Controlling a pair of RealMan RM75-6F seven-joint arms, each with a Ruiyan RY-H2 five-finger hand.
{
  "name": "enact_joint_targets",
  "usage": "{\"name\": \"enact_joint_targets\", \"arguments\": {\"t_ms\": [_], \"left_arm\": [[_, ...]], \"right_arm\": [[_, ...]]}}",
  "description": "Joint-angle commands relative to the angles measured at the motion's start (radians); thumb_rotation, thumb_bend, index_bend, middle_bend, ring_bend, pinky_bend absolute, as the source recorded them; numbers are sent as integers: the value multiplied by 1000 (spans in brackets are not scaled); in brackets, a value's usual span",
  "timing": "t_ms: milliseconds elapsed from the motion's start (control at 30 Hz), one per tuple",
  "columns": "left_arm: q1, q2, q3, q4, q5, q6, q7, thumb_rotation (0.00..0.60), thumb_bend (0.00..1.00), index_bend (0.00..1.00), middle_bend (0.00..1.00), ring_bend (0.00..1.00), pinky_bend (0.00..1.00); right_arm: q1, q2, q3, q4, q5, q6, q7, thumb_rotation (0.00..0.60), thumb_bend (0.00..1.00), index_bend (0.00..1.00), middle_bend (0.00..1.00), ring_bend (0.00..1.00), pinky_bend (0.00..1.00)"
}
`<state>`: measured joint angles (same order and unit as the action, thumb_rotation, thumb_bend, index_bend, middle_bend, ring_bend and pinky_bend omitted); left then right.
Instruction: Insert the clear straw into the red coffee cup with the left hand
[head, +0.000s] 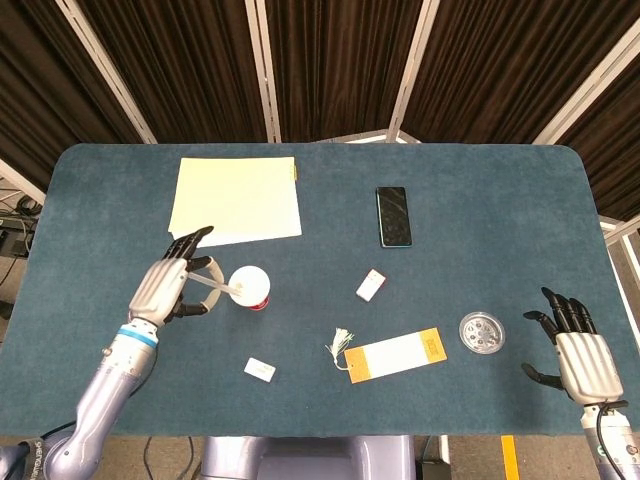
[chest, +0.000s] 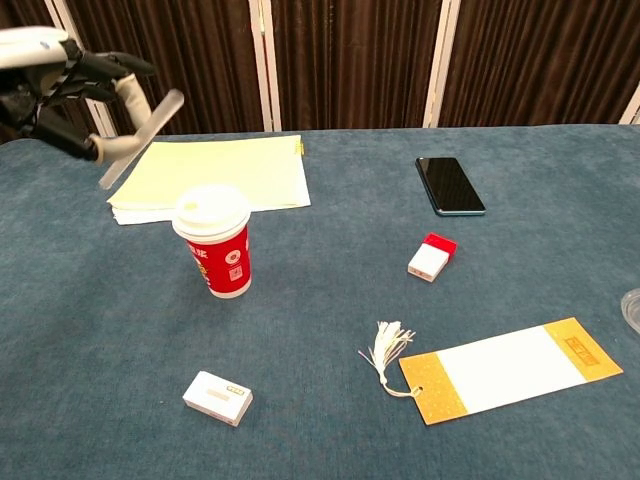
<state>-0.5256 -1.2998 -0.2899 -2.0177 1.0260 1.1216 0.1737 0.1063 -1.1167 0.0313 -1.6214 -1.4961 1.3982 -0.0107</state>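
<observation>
Yellow paper stack (head: 236, 200) at table's (head: 480, 270) far left, black phone (head: 393, 215) face up, red-capped white box (head: 370, 285), tasselled bookmark (head: 395, 355), small white box (head: 260, 369), round clear dish (head: 481, 332).
</observation>
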Motion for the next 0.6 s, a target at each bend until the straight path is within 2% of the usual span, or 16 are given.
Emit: {"name": "enact_joint_targets", "arguments": {"t_ms": [33, 300, 600], "left_arm": [[-15, -35, -56, -26, -41, -4, -104, 600, 445, 546, 0, 0, 0], [-36, -103, -93, -4, -56, -20, -244, 600, 444, 546, 0, 0, 0], [-43, -132, -77, 17, -69, -25, -283, 600, 443, 542, 0, 0, 0]], "right_arm": [[0, 1, 0, -1, 0, 0, 2, 600, 140, 254, 0, 0, 0], [0, 3, -1, -1, 0, -2, 6, 600, 141, 255, 0, 0, 0], [0, 5, -2, -2, -1, -3, 9, 600, 141, 255, 0, 0, 0]]}}
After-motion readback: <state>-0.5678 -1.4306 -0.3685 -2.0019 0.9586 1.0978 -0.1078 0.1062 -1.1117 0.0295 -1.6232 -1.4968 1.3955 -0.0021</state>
